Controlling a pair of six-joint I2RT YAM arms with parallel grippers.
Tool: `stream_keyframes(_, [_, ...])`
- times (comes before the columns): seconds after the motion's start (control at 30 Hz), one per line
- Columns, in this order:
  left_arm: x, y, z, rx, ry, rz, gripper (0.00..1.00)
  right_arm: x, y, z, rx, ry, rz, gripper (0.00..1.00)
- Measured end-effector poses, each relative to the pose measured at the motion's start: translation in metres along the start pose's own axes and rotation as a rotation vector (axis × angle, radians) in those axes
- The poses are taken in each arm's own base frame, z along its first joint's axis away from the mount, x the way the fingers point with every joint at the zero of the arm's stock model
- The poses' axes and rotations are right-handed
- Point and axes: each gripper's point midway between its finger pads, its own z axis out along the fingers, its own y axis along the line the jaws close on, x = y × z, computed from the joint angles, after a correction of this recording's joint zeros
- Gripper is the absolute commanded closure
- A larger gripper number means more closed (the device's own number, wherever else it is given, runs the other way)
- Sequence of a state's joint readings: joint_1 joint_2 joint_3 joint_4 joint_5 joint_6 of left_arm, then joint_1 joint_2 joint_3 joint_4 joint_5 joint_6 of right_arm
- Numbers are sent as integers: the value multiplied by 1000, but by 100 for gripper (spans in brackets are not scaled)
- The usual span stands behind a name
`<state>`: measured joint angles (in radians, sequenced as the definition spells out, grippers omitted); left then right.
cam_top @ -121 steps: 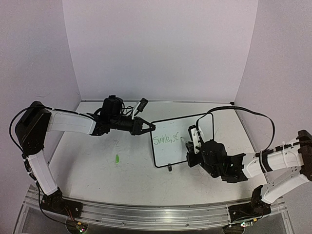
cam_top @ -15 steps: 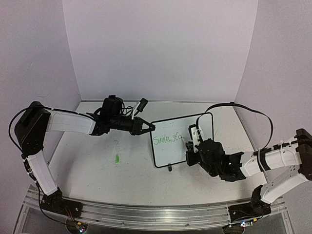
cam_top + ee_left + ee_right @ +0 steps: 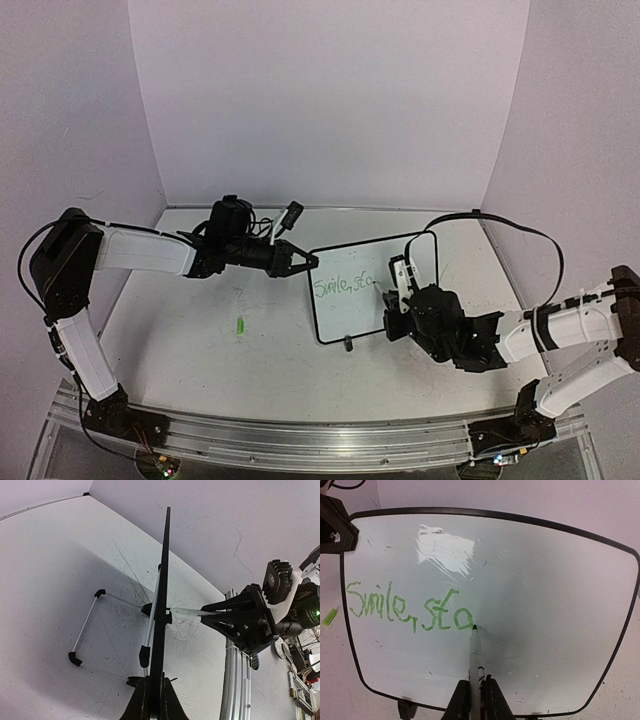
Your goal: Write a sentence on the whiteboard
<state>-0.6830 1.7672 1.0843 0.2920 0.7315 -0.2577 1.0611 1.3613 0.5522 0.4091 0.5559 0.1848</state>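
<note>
Whiteboard (image 3: pixel 550 605), clamped at its edge by the left gripper (image 3: pixel 308 263), carries a half-written sentence (image 3: pixel 407 611); right gripper (image 3: pixel 476 682), pinching the marker (image 3: pixel 474 650), likely owes "y" next.

Left end effector (image 3: pixel 308 263) pinches whiteboard (image 3: pixel 350 316) corner; right end effector (image 3: pixel 391 309) at sentence (image 3: pixel 340 287).

The white table (image 3: pixel 180 335) bears the standing whiteboard (image 3: pixel 345 315) and, left of it, a small green piece (image 3: pixel 241 325).
</note>
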Motion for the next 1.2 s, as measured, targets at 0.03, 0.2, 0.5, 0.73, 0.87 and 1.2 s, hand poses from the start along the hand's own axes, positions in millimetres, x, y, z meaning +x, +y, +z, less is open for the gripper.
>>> stream_keyframes(0.03, [0, 0, 0, 0, 0, 0, 100, -3, 0, -1, -1, -7, 4, 100])
stream_keyframes(0.2, [0, 0, 0, 0, 0, 0, 100, -21, -3, -9, -10, -60, 35, 100])
stream_keyframes(0.5, [0, 0, 0, 0, 0, 1, 100, -15, -4, -3, -1, -48, 12, 100])
stream_keyframes(0.73, [0, -1, 0, 1, 0, 1, 100, -10, -6, 1, 9, -33, 3, 100])
stream_keyframes(0.87, [0, -1, 0, 1, 0, 1, 100, -8, -6, 2, 10, -30, -3, 100])
stream_keyframes(1.2, [0, 0, 0, -1, 1, 0, 100, -7, -5, 3, 12, -26, -13, 100])
